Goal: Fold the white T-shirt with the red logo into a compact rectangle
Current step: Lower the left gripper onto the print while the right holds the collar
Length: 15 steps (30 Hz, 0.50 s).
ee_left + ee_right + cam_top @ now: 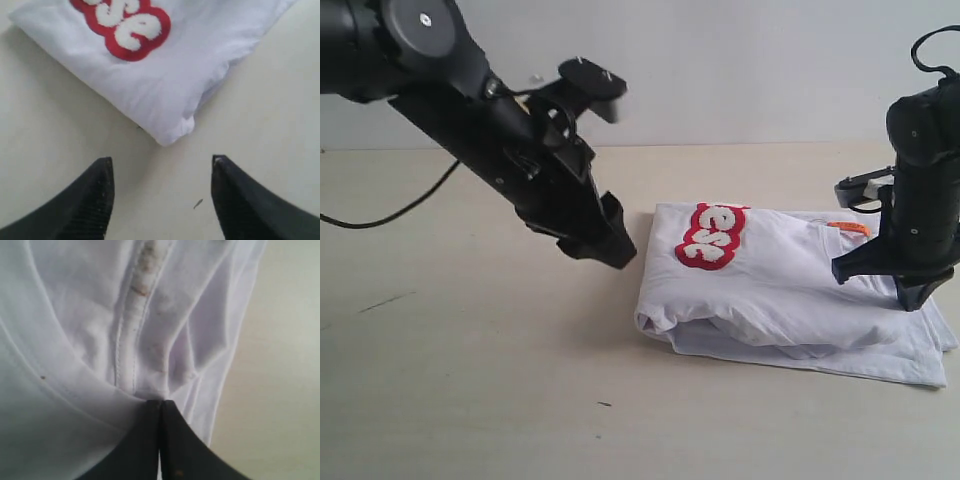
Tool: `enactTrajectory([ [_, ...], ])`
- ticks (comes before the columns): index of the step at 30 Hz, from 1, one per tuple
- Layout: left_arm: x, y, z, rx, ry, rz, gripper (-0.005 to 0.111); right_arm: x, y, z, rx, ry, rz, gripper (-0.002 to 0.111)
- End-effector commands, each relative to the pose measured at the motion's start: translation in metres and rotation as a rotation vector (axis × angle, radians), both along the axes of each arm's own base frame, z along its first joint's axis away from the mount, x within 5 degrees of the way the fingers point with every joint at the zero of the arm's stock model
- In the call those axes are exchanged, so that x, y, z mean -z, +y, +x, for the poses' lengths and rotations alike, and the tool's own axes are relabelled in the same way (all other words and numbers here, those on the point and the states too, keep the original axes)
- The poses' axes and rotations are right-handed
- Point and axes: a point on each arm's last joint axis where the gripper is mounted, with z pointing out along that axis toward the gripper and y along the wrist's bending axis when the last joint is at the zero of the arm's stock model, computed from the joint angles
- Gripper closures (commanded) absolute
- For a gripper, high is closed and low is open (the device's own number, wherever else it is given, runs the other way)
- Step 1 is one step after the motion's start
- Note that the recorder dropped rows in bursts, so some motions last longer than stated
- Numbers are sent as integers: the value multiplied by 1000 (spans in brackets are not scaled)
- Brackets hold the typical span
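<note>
The white T-shirt (pixel 770 290) lies folded in layers on the beige table, right of centre. Part of the red logo (pixel 710 237) with white letters shows on its top near the left fold. A small orange tag (pixel 848 228) shows near its far right. My left gripper (pixel 610 250) hangs open just left of the shirt, above bare table. In the left wrist view its gripper (pixel 162 159) has nothing between the fingers, and a shirt corner (pixel 175 132) with the logo (pixel 127 25) lies ahead. My right gripper (pixel 910 295) stands on the shirt's right edge, shut (pixel 160 401) on a puckered seam of the T-shirt (pixel 130 340).
A black cable (pixel 390 215) trails over the table at the far left. A pale wall (pixel 740 70) stands behind the table. A small dark speck (pixel 605 404) lies on the table in front of the shirt.
</note>
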Motion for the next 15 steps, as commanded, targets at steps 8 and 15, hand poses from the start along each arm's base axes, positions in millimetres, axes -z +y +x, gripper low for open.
enactTrajectory([
  [8,39,-49,7,89,-115,-154,101,-15,26,15,-68,-58,126,108],
  [15,85,-66,9,63,-58,-143,107,-19,27,16,-66,-77,139,108],
])
